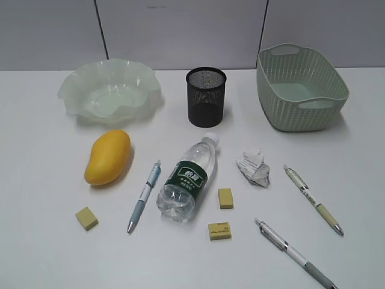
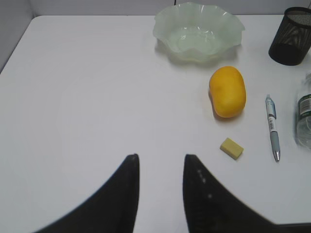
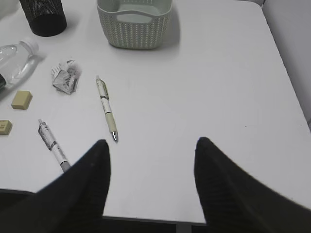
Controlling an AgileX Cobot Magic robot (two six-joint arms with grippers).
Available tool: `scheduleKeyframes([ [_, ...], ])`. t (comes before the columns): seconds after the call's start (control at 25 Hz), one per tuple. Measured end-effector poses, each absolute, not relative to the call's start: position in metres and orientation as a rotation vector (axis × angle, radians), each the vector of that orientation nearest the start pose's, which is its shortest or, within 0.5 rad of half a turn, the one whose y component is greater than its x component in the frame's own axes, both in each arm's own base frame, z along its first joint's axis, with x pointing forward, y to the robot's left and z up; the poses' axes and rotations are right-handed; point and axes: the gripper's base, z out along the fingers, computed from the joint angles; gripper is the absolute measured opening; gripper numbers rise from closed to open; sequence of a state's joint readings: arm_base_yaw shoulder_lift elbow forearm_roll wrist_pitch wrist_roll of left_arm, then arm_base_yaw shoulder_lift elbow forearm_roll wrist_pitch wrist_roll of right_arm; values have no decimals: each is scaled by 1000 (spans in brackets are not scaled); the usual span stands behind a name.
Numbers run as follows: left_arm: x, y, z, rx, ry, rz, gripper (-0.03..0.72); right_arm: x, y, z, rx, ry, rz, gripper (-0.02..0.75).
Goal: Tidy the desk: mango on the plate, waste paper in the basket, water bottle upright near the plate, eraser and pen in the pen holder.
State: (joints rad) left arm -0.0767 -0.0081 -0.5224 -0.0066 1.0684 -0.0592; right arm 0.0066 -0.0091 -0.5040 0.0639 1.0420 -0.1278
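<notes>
Overall, the desk (image 1: 48, 253) lay untidied. The mango (image 1: 107, 157) rested on its side just in front of the plate (image 1: 110, 90), which sat at the back left. The pen holder (image 1: 206, 96) stood at back centre, the basket (image 1: 299, 87) at back right. The water bottle (image 1: 187, 179) lay flat at mid-desk, cap pointing toward the pen holder. The waste paper (image 1: 254, 168) sat to its right. Three yellow erasers (image 1: 86, 218) and three pens (image 1: 144, 196) were scattered across the front. The left gripper (image 2: 160, 162) hovered above bare desk with jaws narrowly parted, holding nothing. The right gripper (image 3: 152, 148) hung near the desk's front edge, jaws wide apart, holding nothing.
</notes>
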Motion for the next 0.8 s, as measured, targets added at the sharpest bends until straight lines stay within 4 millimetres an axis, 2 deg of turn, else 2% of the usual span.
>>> scheduleKeyframes([
  [0.8,-9,0,283,18,2023,-94,239,-6,5,280,-138,2006,-1,445],
])
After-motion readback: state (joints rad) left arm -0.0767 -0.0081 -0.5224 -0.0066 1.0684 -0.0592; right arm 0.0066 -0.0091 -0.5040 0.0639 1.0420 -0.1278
